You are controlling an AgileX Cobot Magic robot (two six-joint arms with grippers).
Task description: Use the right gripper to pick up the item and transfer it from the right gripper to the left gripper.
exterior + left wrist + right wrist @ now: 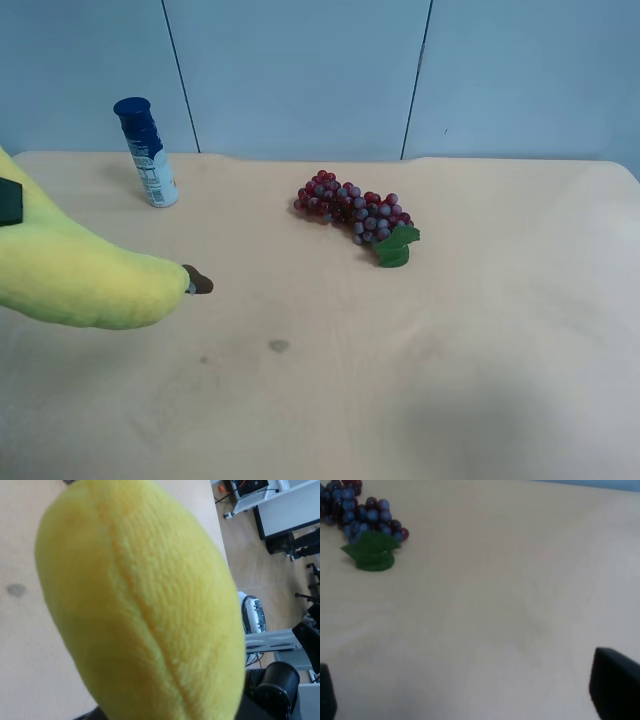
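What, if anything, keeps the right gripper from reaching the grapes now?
Probably nothing, so yes. The right gripper is open and empty, and in its wrist view only bare table lies between it and the grapes. The banana is off to one side.

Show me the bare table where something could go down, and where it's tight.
Widest free patch: the table right of the grape bunch in the high view, out to its edge. Also bare: the near strip before the grapes, bar a dark spot, and the gap between bottle and grapes. Tightest: the view's left, around the banana.
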